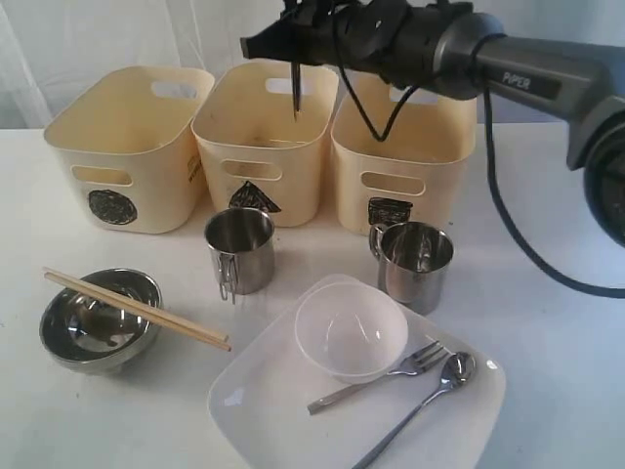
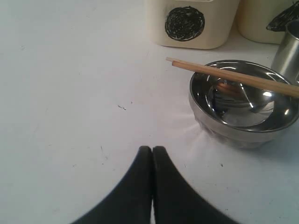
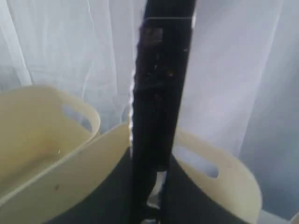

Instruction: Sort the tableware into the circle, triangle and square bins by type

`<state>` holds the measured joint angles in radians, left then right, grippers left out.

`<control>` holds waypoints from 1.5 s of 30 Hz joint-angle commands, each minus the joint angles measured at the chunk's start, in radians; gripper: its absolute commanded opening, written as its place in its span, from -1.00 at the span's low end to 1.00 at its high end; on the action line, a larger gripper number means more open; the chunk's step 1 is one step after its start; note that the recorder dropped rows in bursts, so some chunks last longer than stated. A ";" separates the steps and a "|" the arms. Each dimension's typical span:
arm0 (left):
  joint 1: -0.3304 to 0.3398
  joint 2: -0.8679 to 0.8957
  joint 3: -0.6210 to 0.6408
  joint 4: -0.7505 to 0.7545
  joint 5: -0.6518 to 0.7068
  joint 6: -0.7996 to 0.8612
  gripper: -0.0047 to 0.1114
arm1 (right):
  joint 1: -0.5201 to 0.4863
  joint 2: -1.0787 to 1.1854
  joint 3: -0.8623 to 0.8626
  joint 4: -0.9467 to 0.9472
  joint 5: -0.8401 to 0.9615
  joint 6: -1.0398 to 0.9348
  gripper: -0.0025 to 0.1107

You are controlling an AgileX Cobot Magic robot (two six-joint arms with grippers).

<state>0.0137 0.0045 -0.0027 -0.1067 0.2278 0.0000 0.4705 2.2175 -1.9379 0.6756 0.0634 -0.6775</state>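
A white curtain [image 1: 98, 29] hangs behind a smooth white tabletop [image 1: 88, 420]. On it, three cream plastic bins with rounded corners and handle slots stand in a row. The right hand [image 1: 296, 54] is closed on a steel knife [image 1: 295, 93]. The thin blade hangs straight down from this hand, over the mouth of the triangle bin [image 1: 259, 147]. I cannot tell if the tip is already inside the bin. The circle bin [image 1: 127, 147] and the square bin [image 1: 400, 166] stand lower than this hand, one at each side of it.

Below the hand, in front of the bins, stand the first steel mug [image 1: 240, 250] and the second steel mug [image 1: 415, 264], both shiny and with handles. Well apart from the hand lies a large white plate [image 1: 264, 410] with rounded corners. It carries a white plastic bowl [image 1: 350, 332], and a fork [image 1: 381, 376] and a spoon [image 1: 430, 391] lie just beside the bowl.

The left hand [image 2: 152, 156] has its black fingers pressed together and holds nothing, over bare tabletop. Near it is a round polished steel bowl [image 2: 243, 107], and wooden chopsticks [image 2: 233, 77] lie across its rim.
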 commanded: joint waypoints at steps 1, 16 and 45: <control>0.002 -0.004 0.003 -0.008 0.005 0.000 -0.92 | 0.000 0.025 -0.029 0.027 0.043 -0.038 -0.96; 0.002 -0.004 0.003 -0.008 0.005 0.000 -0.92 | -0.002 0.025 -0.056 0.031 0.175 -0.078 -0.14; 0.002 -0.004 0.003 -0.008 0.005 0.000 -0.92 | -0.062 -0.239 0.074 -0.270 1.158 0.169 -0.35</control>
<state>0.0137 0.0045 -0.0027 -0.1067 0.2286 0.0000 0.4176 1.9899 -1.8924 0.4097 1.2187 -0.5325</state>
